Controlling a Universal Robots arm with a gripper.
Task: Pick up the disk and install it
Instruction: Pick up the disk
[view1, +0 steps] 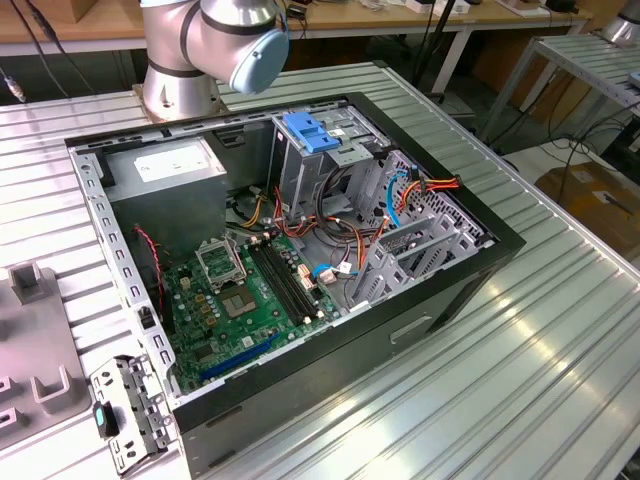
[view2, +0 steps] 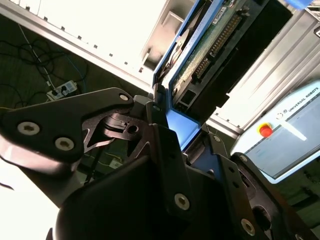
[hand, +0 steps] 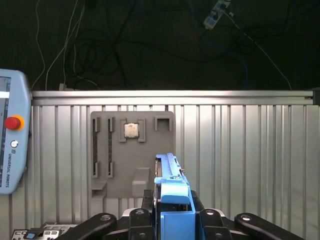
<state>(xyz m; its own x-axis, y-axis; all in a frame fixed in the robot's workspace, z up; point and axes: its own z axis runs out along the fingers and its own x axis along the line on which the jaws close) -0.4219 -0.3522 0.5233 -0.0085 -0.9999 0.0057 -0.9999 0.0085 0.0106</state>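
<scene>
While its jaws stand closed, the gripper (hand: 173, 206) clamps the disk (hand: 170, 172) edge-on

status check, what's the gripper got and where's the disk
Gripper shut on the disk, held on edge. Disk by the grey holder tray, not yet in the computer case. Loose cables crowd the drive cage.

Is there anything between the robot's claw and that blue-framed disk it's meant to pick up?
Nothing visible stands between them. In both wrist views the end effector is shut on the disk, with its fingers against the disk's blue sides and no gap or other object between them.
</scene>
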